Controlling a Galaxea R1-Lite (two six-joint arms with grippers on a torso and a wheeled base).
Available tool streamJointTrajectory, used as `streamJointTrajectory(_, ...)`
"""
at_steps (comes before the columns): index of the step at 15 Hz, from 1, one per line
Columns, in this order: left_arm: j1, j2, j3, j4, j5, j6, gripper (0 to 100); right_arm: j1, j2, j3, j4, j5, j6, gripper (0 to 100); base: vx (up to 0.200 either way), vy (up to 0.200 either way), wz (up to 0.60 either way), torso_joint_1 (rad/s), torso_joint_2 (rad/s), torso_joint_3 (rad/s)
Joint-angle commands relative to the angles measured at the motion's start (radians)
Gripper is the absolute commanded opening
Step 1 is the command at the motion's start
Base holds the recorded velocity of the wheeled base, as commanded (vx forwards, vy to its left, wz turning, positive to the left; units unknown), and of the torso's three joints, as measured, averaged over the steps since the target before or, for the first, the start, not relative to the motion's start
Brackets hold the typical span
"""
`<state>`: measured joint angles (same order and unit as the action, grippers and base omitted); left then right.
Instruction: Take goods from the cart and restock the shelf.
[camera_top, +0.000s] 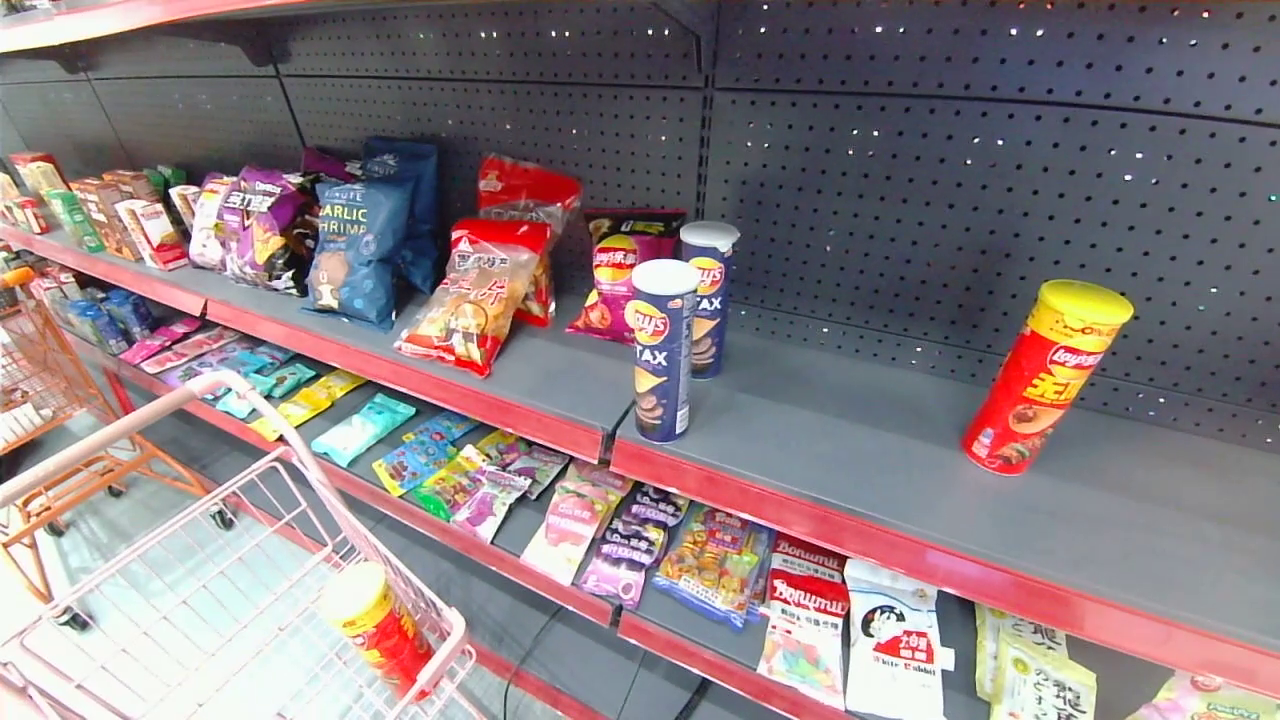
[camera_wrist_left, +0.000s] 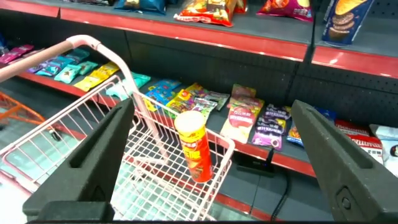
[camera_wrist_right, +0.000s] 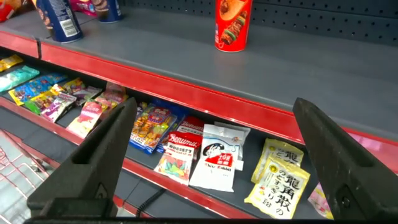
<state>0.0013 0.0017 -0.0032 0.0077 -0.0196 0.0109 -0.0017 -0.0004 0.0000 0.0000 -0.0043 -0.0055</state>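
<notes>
My jaws are open and empty: left gripper (camera_wrist_left: 211, 109) faces the can (camera_wrist_left: 194, 146) in the cart (camera_wrist_left: 93, 46) corner, right gripper (camera_wrist_right: 214, 106) the shelf (camera_wrist_right: 186, 87) front edge.

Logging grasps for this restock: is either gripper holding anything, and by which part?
Nothing is held. The left gripper is open, facing the red chip can in the cart; the right gripper is open before the shelf.

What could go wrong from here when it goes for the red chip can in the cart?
The red chip can stands tight in the pink cart's wire corner, so the open left gripper may snag the wire or tip it. Set down carelessly, it might topple the yellow-lidded canister upright on the shelf.
</notes>
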Motion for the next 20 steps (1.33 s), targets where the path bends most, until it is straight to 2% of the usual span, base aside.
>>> streamJointTrajectory(1,0.0,0.0,0.0,0.0,0.0,0.0,100,0.0,0.0,0.0,0.0,0.0,-0.001,100,0.0,0.0,0.0,0.0,0.0,0.0)
streamJointTrajectory(12,0.0,0.0,0.0,0.0,0.0,0.0,100,0.0,0.0,0.0,0.0,0.0,-0.001,100,0.0,0.0,0.0,0.0,0.0,0.0)
streamJointTrajectory(16,0.0,0.0,0.0,0.0,0.0,0.0,100,0.002,0.0,0.0,0.0,0.0,-0.001,100,0.0,0.0,0.6,0.0,0.0,0.005)
streamJointTrajectory(20,0.0,0.0,0.0,0.0,0.0,0.0,100,0.002,0.0,0.0,0.0,0.0,-0.001,100,0.0,0.0,0.0,0.0,0.0,0.0)
